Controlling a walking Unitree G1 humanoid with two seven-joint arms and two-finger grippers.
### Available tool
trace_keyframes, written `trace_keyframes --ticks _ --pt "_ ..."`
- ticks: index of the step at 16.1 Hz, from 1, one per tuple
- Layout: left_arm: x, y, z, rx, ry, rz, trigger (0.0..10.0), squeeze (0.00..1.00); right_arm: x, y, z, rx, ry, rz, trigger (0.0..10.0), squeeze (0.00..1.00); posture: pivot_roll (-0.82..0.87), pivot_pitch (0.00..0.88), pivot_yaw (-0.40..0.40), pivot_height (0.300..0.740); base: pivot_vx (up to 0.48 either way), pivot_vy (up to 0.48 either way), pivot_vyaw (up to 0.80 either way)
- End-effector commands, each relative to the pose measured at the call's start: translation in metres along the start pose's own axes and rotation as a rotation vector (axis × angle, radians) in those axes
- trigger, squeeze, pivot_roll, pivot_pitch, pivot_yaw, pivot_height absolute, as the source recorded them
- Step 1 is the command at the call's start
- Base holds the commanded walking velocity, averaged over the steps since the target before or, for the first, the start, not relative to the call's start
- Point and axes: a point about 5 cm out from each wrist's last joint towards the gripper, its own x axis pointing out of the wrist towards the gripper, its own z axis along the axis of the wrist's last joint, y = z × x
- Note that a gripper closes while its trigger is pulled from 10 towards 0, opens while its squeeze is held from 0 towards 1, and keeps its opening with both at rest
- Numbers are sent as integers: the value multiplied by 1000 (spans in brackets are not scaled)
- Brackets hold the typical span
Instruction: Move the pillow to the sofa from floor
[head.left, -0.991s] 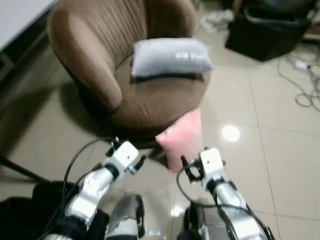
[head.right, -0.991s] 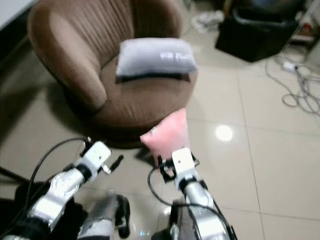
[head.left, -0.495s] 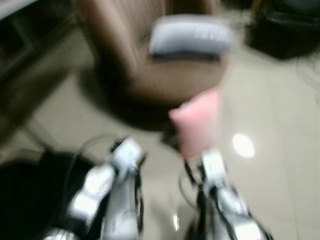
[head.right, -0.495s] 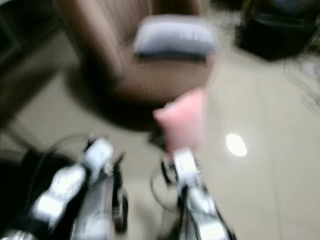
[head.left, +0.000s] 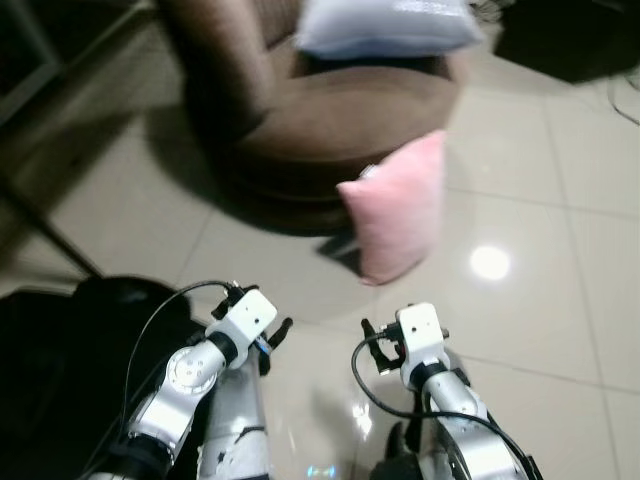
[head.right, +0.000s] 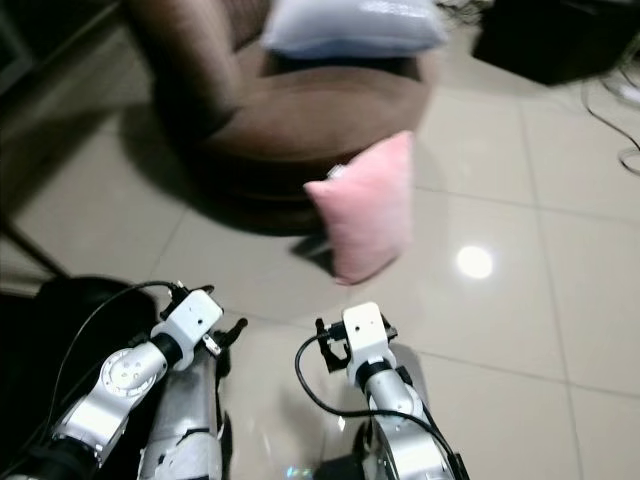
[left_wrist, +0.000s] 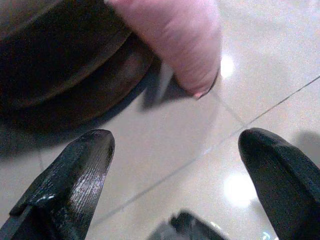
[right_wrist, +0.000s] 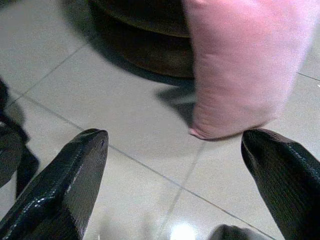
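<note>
Beyond right gripper: pink pillow.

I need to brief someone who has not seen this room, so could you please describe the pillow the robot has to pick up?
Find the round brown armchair on the pale tiled floor. Leaning against its front edge, standing on the tiles, is a pink pillow. The other pillow is grey-white and already lies on the seat; the pink one is on the floor.
</note>
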Motion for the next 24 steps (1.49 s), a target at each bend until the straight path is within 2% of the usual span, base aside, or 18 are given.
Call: trace_keyframes --ticks 1,5,8,13,20,24 --pt "0 -3 3 12 -19 -17 10000 0 -2 -2 -3 9 5 -11 10000 43 82 235 3 500 311 -360 0" --pt "1 -1 3 16 -4 -8 10000 0 -1 -1 -3 2 4 -4 10000 47 84 231 2 500 312 -353 0" --pt "1 0 2 25 -3 14 10000 0 -1 -1 -4 -5 5 2 10000 47 86 229 -3 500 406 0 0" --pt "0 2 2 -3 -2 36 10000 0 0 0 -6 -9 7 11 10000 47 91 233 -5 500 0 0 0" --pt "1 5 5 -9 -8 52 10000 0 -1 0 -8 -3 6 9 10000 51 86 239 5 500 458 0 0" --pt "1 7 4 9 1 76 10000 0 -2 -1 -10 -1 8 3 10000 47 85 239 2 500 0 0 0"
